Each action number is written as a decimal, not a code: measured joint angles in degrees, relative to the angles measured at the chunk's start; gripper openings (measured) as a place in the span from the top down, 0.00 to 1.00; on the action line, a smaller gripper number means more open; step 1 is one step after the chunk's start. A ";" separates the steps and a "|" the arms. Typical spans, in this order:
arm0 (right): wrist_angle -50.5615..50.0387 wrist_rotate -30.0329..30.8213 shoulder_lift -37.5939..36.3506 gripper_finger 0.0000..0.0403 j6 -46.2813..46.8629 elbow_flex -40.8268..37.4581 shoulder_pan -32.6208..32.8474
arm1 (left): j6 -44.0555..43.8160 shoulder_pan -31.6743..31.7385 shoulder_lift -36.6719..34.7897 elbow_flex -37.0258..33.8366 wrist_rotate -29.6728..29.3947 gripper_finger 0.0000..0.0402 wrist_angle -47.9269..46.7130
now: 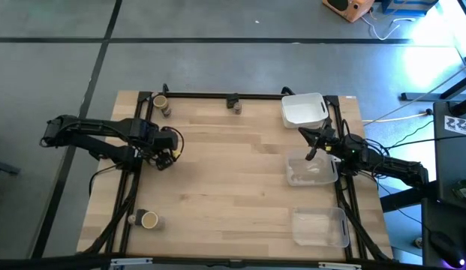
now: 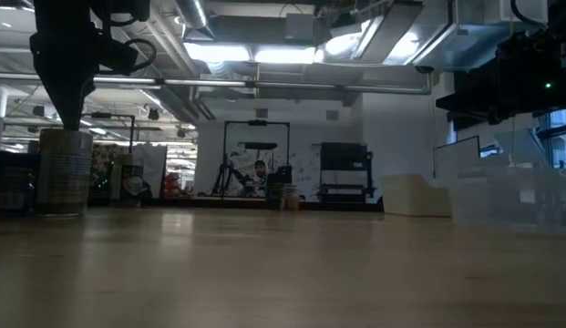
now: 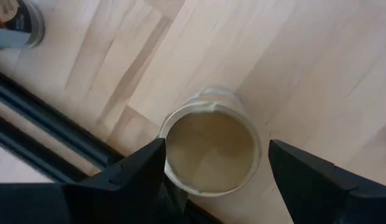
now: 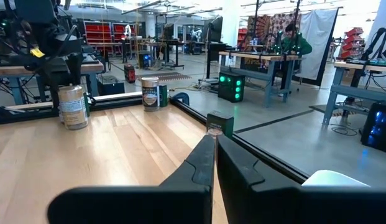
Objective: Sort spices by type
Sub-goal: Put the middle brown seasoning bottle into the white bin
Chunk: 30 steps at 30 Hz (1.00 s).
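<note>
Your left gripper (image 3: 211, 171) hangs directly over a round tan-topped jar (image 3: 211, 151) near the left edge of the table (image 1: 233, 172). The fingers (image 3: 127, 174) are spread wide with the jar's lid between them, one finger on each side and a gap showing only at the right one. The jar stands upright, its long axis vertical, so the wrist camera looks straight down on the round lid. In the low view the same jar (image 2: 64, 171) sits on the wood under the dark arm. The fingers have not yet dropped to the level of the jar's sides.

Farther along the same edge, toward the far-left corner, you have a second tan-topped jar (image 1: 160, 101) with a small greyish one (image 1: 166, 112) just beside it, both upright. A dark blocky container (image 1: 235, 103) stands by the middle of the far rail. Back at the near-left corner another tan-topped jar (image 1: 149, 220) stands, with a small grey one (image 1: 133, 219) touching or just beside it.

Your right gripper (image 4: 215, 149) waits at the right side, between the white tray (image 1: 304, 109) and a clear plastic tray (image 1: 312, 169), its fingers pressed together on nothing. A second clear tray (image 1: 320, 227) lies at the near right.
</note>
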 joint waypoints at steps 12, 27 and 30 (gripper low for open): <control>-0.02 -0.02 0.00 0.95 0.00 0.00 0.00 | -0.06 0.02 0.63 0.00 0.04 0.33 0.43; -0.02 -0.44 0.02 0.95 0.02 0.00 0.00 | -0.22 0.02 6.06 0.24 -1.38 0.33 0.23; -0.02 -0.45 0.01 0.95 0.00 -0.02 0.00 | -0.24 0.02 6.58 0.24 -1.51 0.33 0.28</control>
